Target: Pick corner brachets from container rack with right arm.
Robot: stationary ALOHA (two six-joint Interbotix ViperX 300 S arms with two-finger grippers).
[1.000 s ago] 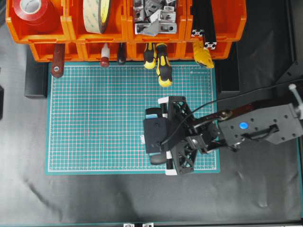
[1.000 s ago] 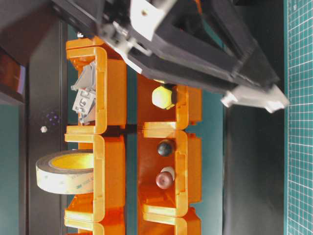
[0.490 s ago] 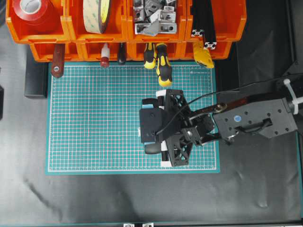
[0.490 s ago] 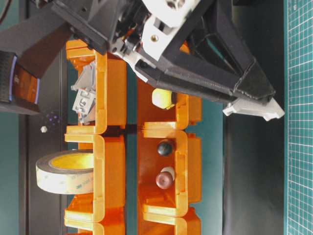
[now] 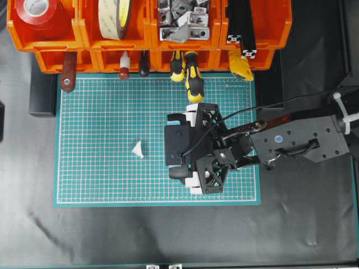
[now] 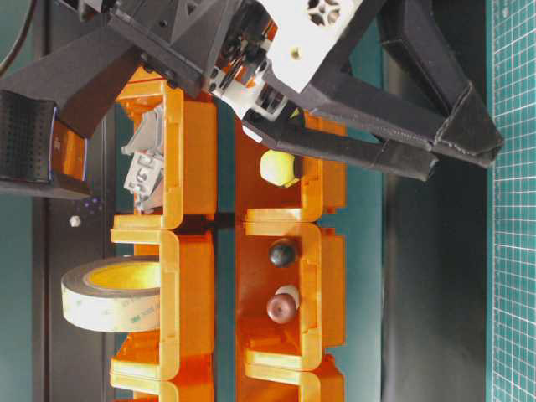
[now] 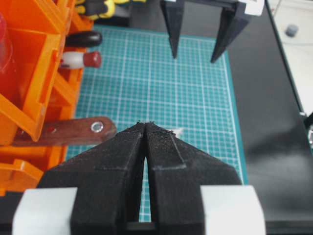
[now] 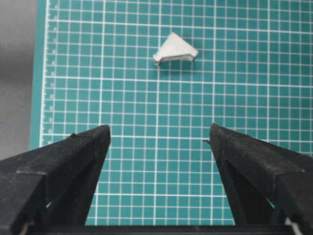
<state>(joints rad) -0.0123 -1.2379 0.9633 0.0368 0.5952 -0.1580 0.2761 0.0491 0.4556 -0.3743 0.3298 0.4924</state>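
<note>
Corner brackets (image 5: 182,19) fill one upper bin of the orange rack (image 5: 258,33) at the back, and one more bracket (image 5: 137,149) lies by itself on the green mat (image 5: 101,117), out past the right claw (image 5: 192,147) and apart from it. That claw's fingers (image 8: 63,166) are spread wide with nothing between them; its wrist view shows the loose bracket lying on its side on the grid, bare mat all round it. Round about, red tape (image 5: 36,14) and a tan tape roll (image 5: 115,17) sit in the upper bins, with black rails (image 5: 241,31) beside the brackets, and yellow-and-black screwdriver handles (image 5: 190,75) poke out of the lower row over the mat's edge. The left claw (image 7: 145,128) appears only in its own wrist view, fingers pressed together on nothing, with a brown wooden handle (image 7: 68,133) just to one side. From table level, the right arm (image 6: 276,59) blocks much of the rack.
</note>
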